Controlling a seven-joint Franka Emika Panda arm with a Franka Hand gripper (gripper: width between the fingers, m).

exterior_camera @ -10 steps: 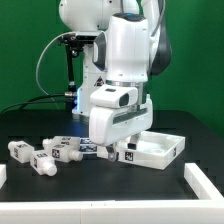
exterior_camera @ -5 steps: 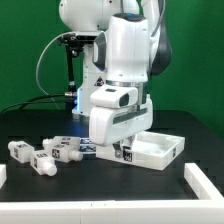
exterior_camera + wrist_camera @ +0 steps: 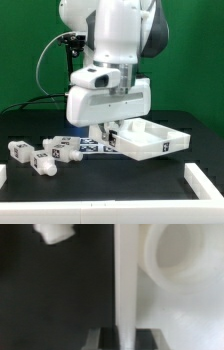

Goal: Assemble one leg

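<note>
On table [image 3: 30, 190], legs [image 3: 44, 161] lie flat, long axes horizontal; gripper [image 3: 110, 133] pinches panel rim [image 3: 150, 152].

- We see four loose legs on the dark worktop, all to the exterior view's left of the white panel [image 3: 150, 143] and apart from it.
- The first leg [image 3: 19, 150] is a short, chunky white peg lying on its side, farthest toward the exterior view's left.
- The second leg [image 3: 43, 163] lies just beside it, nearer the camera, also on its side.
- The third leg [image 3: 66, 152] lies closest to the panel, showing a black-and-white square tag.
</note>
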